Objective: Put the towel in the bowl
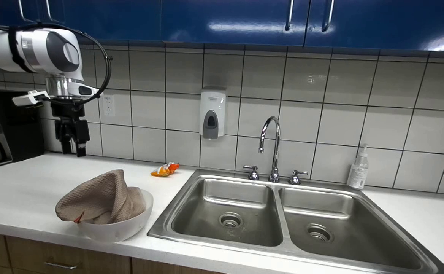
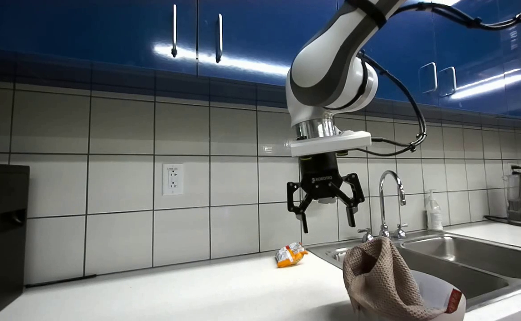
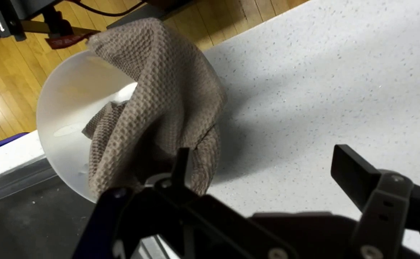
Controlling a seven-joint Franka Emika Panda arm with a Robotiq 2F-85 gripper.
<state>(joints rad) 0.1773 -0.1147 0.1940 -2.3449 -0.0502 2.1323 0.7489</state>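
Gripper [image 2: 328,222] and worktop [image 1: 24,190] stand well apart, leaving free room beneath the fingers [image 2: 351,217]; a broad stretch of surface also runs between the bowl [image 1: 125,229] and the coffee maker [image 1: 24,125]. Tighter is the bowl's place: close to the worktop's front edge and just beside the rim of the sink [image 1: 161,231]. An orange packet [image 1: 165,169] lies farther back, near the tiled wall [image 1: 149,144]. The fingers are spread wide with only air between their tips, well above both bowl and towel [image 1: 104,198]. That towel sits bunched in the bowl, one large fold hanging over the rim away from the sink; whether the fold touches the worktop I cannot tell. It hides much of the bowl's inside; in an exterior view the lower border cuts off the bowl just below a red tag [image 2: 454,301], and in the wrist view a dark finger covers part of the towel.
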